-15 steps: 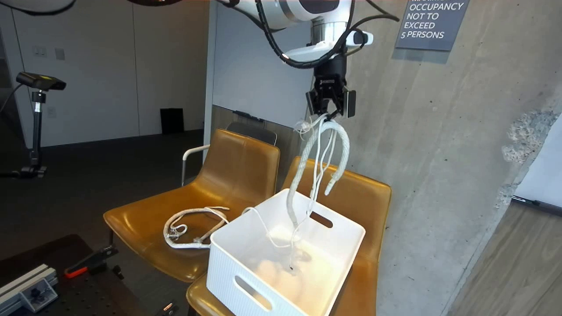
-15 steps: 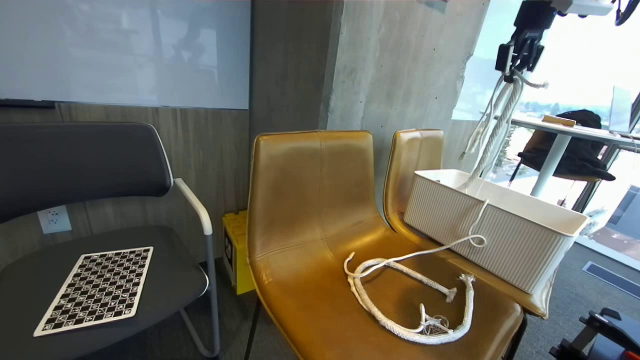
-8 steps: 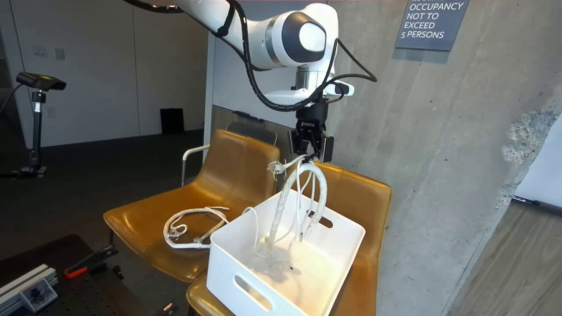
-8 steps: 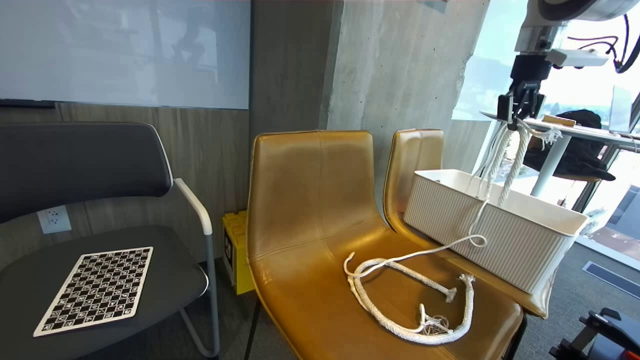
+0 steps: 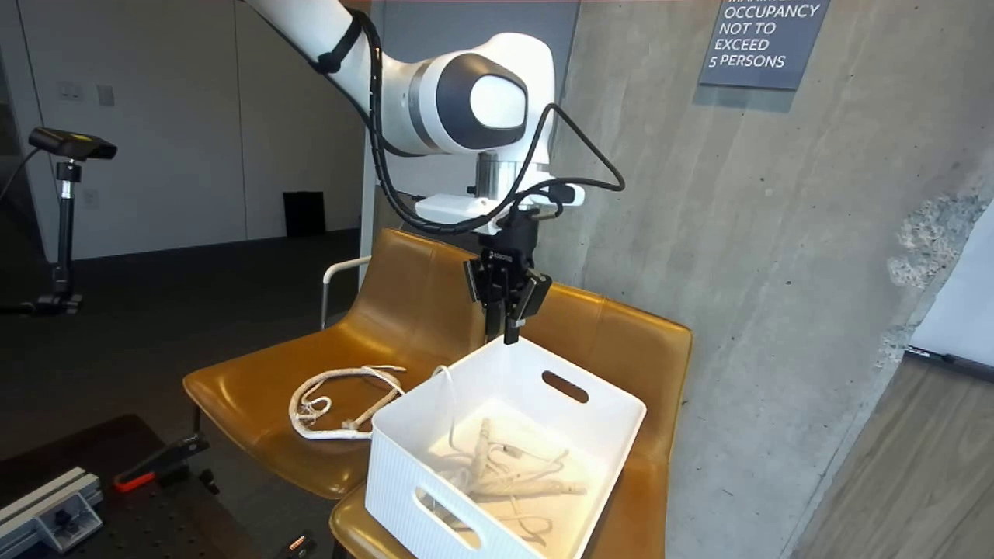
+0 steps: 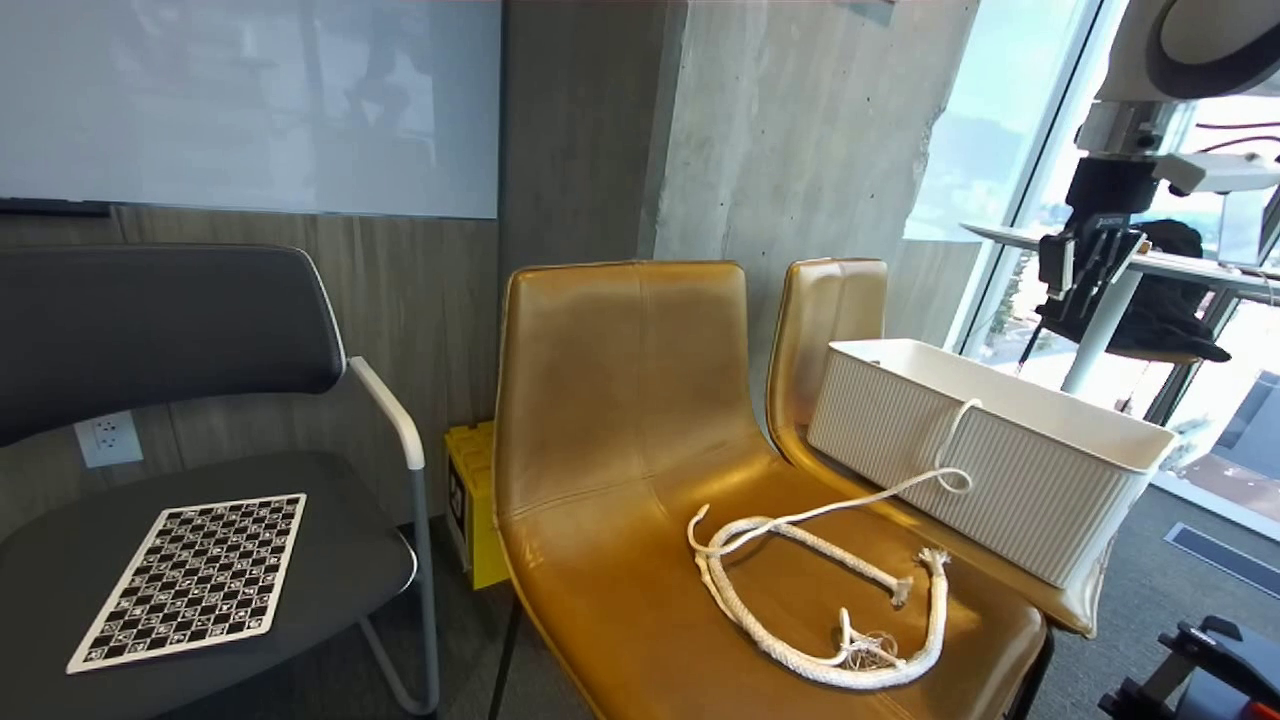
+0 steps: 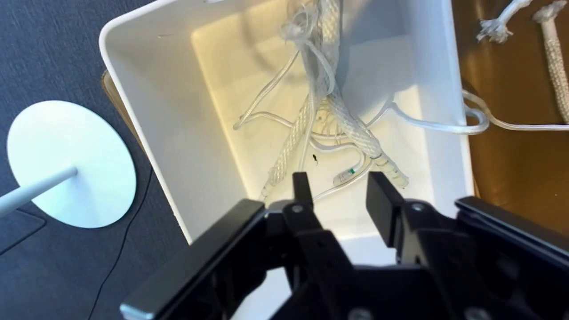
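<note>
My gripper [image 7: 338, 186] hangs above the white box [image 6: 1000, 490] with its black fingers [image 7: 302, 189] apart and nothing between them. In an exterior view the gripper [image 5: 502, 332] is over the box's back corner. Inside the box lies a loose heap of thick white braided rope [image 7: 355, 129] and thinner cords, below the fingertips. One cord end [image 7: 344, 177] has a small green mark. A thin white cord [image 6: 960, 420] runs over the box rim to the chair. On the seat beside it, more white rope [image 6: 850, 680] lies in an open coil with frayed ends.
The box stands on a tan chair [image 5: 621, 326] by a concrete wall [image 5: 776, 272]; another tan chair [image 6: 630, 360] is alongside. A dark chair [image 6: 170, 320] bears a checkered board [image 6: 190, 580]. The wrist view shows a round white table base [image 7: 71, 164] on the floor.
My gripper has come down toward the box and moved left in the exterior view showing the box's inside. Its jaws have opened, and the rope bundle they held has dropped into the box.
</note>
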